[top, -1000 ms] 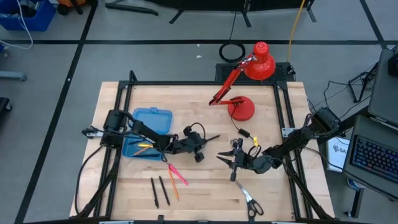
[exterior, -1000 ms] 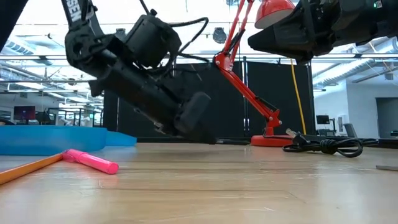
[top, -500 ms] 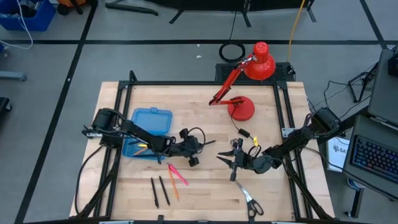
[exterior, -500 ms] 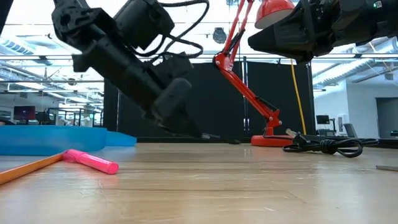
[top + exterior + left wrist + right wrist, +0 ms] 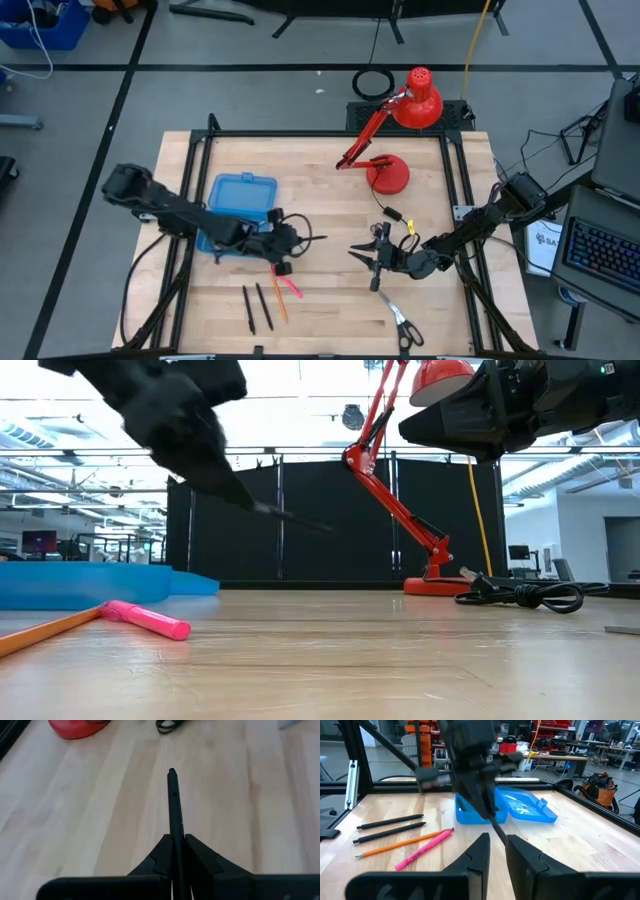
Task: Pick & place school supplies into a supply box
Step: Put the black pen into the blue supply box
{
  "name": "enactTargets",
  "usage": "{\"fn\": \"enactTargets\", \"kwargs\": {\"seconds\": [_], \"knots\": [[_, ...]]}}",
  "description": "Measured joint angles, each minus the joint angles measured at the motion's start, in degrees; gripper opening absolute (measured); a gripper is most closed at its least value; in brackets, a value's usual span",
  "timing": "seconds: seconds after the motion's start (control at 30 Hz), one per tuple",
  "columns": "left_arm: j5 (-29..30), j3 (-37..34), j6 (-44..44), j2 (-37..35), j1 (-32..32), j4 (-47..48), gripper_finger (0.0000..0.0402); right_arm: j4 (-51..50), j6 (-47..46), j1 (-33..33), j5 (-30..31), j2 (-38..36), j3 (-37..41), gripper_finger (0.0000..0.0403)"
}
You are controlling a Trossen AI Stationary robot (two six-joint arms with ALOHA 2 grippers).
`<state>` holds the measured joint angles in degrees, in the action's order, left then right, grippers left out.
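Left gripper, jaws clamped on a black pen, has pulled back left toward the blue supply box at table left, drop-off likely next; right gripper waits mid-table, jaws slightly apart, empty.

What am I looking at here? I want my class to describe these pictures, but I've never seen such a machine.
It is a robot with two dark arms at a wooden table. One picture looks down from above, one looks level across the tabletop, and two come from cameras on the arms' wrists. The left tool is shut on a thin black pen, lifted near the blue supply box. The right tool waits, holding nothing. On the table lie a pink marker, an orange pencil, scissors and a red lamp.
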<state>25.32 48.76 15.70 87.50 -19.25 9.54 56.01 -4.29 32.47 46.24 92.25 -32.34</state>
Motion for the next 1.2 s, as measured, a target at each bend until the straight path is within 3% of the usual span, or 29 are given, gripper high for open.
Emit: {"fn": "enactTargets", "kwargs": {"seconds": [0.3, 0.7, 0.8, 1.2], "knots": [[1.51, 0.02, 5.77, -12.51, -3.02, 23.11, 0.0033, -0.39, -1.03, -0.02, 0.0, 0.0, 0.0, 0.005], [-8.54, 0.04, 13.5, -21.43, -4.08, 43.28, 0.0033, -0.45, -1.05, -0.17, 0.09, 0.0, 0.0, 0.005], [-12.52, 0.04, 16.21, -22.64, -4.18, 47.04, 0.0033, -0.55, -1.23, -0.17, 0.09, 0.0, 0.0, 0.005], [-17.91, 0.02, 21.77, -23.79, -6.0, 53.27, 0.0033, -0.98, -2.17, -0.17, 0.13, 0.0, 0.0, 0.005]]}}
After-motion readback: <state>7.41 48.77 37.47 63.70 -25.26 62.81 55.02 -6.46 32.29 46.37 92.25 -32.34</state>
